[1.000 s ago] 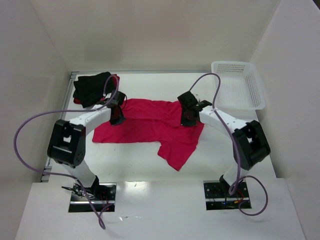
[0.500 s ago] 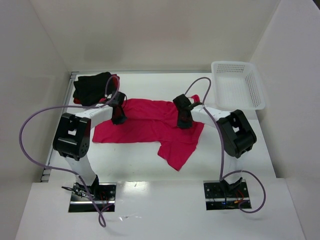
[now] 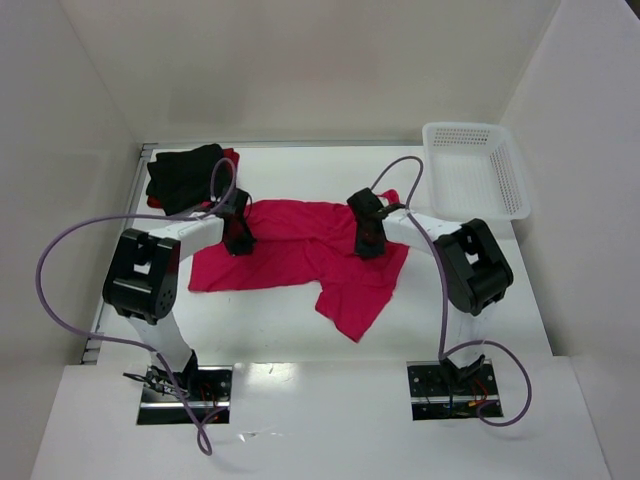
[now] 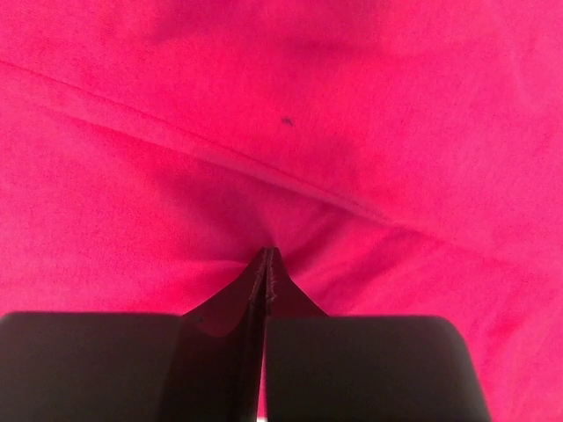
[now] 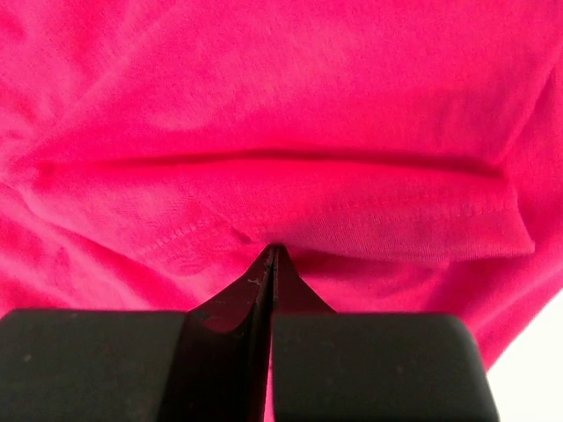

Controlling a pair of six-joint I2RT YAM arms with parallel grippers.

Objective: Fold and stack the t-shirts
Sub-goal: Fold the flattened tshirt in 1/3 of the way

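The left gripper (image 4: pixel 266 257) and the right gripper (image 5: pixel 273 250) are each clamped on a pinch of the crimson-pink t-shirt (image 3: pixel 300 255), their matte black fingers pressed flat together with soft knit cloth puckering at the tips. In the left wrist view a long straight crease runs diagonally across the fabric just beyond the fingers; in the right wrist view a stitched hem lies doubled over in a rounded fold at the tips. From above, the shirt lies spread and rumpled at the middle of the smooth white table (image 3: pixel 440 295), a pointed flap trailing toward the arm bases, with the left gripper (image 3: pixel 238 240) at its left part and the right gripper (image 3: pixel 368 243) at its right. Farther back, at the far left corner, the black t-shirt (image 3: pixel 182 176) sits as a folded bundle over the darker red t-shirt (image 3: pixel 231 157), of which only edges show. At the far right corner stands a white perforated plastic basket (image 3: pixel 476 172), rectangular with rounded corners.
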